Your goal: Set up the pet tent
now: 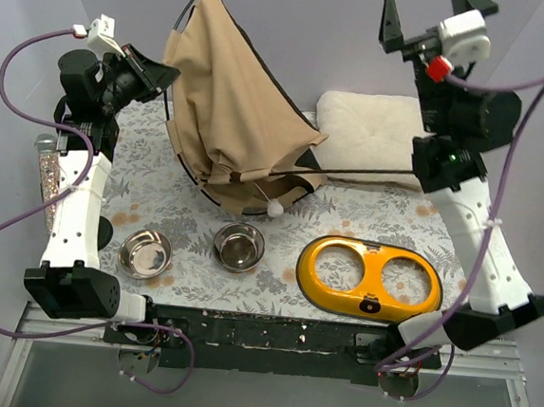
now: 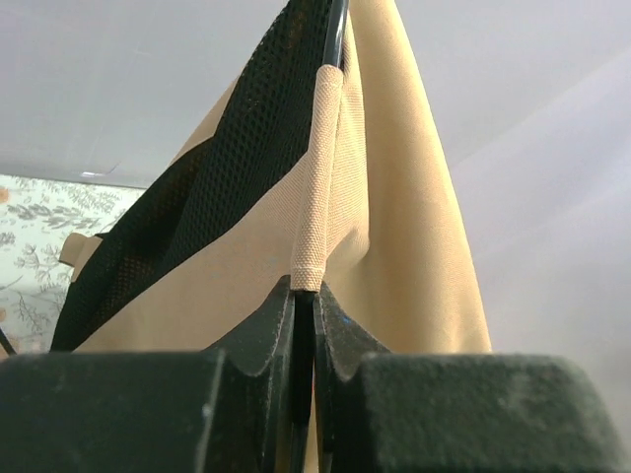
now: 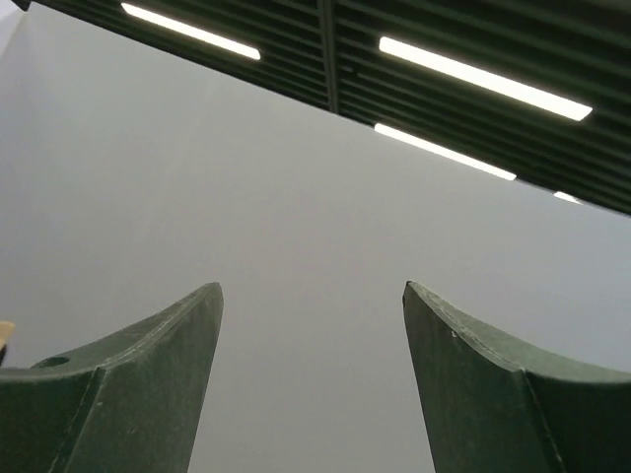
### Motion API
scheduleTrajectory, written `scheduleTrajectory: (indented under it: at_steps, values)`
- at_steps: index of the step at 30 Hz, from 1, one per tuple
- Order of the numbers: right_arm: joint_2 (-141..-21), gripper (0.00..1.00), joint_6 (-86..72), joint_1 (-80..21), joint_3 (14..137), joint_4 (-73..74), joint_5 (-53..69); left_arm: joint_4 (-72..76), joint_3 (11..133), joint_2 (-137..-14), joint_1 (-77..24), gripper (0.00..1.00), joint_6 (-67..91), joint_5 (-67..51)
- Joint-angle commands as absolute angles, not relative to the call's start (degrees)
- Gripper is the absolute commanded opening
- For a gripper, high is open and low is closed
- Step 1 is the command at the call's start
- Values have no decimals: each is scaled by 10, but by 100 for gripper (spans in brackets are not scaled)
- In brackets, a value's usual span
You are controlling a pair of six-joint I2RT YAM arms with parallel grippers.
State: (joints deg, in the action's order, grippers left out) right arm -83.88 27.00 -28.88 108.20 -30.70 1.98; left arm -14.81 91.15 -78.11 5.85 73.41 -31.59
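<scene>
Fingers of the left gripper pinch tight on a thin black rod at the left edge of the pet tent, half-raised at the back of the table beside the cushion, while the right gripper gapes wide, raised, holding nothing.

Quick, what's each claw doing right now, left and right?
Left claw: closed on the pet tent, pinching its black rod edge.
Right claw: open, holding nothing, raised off the table.

Tan pet tent, black-lined, half-raised, apparently slack, thin rod jutting right
</scene>
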Motion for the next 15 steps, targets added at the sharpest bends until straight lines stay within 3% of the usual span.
scheduleTrajectory:
  at_steps: [1, 8, 11, 15]
  values:
    - [-760, 81, 415, -289, 975, -349, 33, -181, 959, -790, 60, 0, 809, -206]
    - [-749, 79, 482, -282, 1014, -364, -67, -193, 968, -820, 61, 0, 854, -171]
    - [-710, 77, 376, -280, 989, -240, -5, -201, 986, -839, 61, 0, 890, -164]
    - [-684, 74, 185, -288, 934, -62, 195, -240, 1027, -869, 60, 0, 942, -134]
